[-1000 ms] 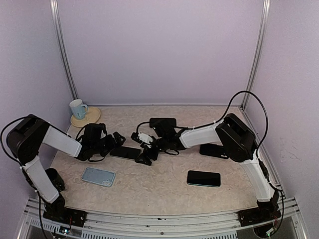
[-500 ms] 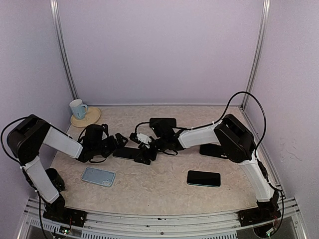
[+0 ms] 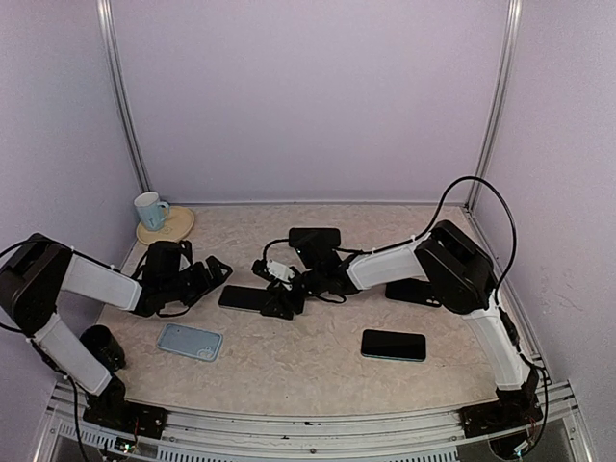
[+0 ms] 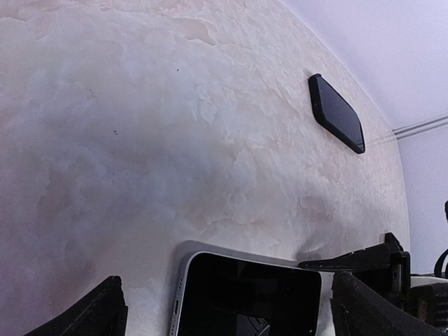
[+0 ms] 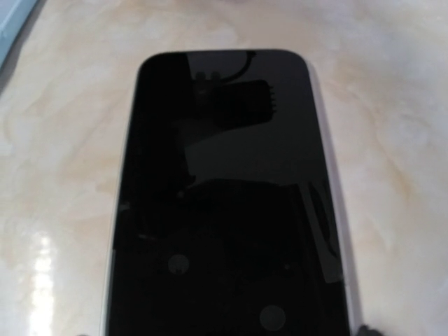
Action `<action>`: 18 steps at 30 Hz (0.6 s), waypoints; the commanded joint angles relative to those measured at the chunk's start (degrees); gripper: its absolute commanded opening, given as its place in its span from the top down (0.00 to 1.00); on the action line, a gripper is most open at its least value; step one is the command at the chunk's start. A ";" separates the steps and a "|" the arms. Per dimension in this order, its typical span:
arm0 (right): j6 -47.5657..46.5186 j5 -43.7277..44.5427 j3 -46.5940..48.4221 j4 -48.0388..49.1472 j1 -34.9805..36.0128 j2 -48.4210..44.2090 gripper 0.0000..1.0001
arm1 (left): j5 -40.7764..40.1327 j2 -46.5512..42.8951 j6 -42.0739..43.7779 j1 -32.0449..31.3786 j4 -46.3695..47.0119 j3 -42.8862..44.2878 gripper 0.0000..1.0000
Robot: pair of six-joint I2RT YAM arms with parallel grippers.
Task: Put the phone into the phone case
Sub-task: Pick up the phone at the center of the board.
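The phone (image 3: 243, 297) lies flat, screen up, at the table's middle left. It fills the right wrist view (image 5: 224, 196) and shows low in the left wrist view (image 4: 245, 294). My right gripper (image 3: 280, 299) is at the phone's right end, fingers flanking its sides; only a fingertip (image 5: 364, 329) shows. My left gripper (image 3: 209, 273) is open and empty, just left of the phone's other end, not touching it; its fingers (image 4: 105, 308) stand wide apart. The light blue phone case (image 3: 190, 342) lies empty, nearer the front left, apart from both grippers.
A second dark phone (image 3: 394, 345) lies front right. Black flat objects lie at the back centre (image 3: 315, 235) and under the right arm (image 3: 412, 292). A mug (image 3: 148, 208) stands on a coaster at the back left.
My left arm has drawn back to the left, away from the phone's left end. The phone and my right gripper have hardly moved.
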 commanded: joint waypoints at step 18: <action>-2.22 0.46 -12.36 7.45 0.63 -12.17 0.69 | 3.80 -4.61 2.79 0.38 -0.26 -3.63 0.01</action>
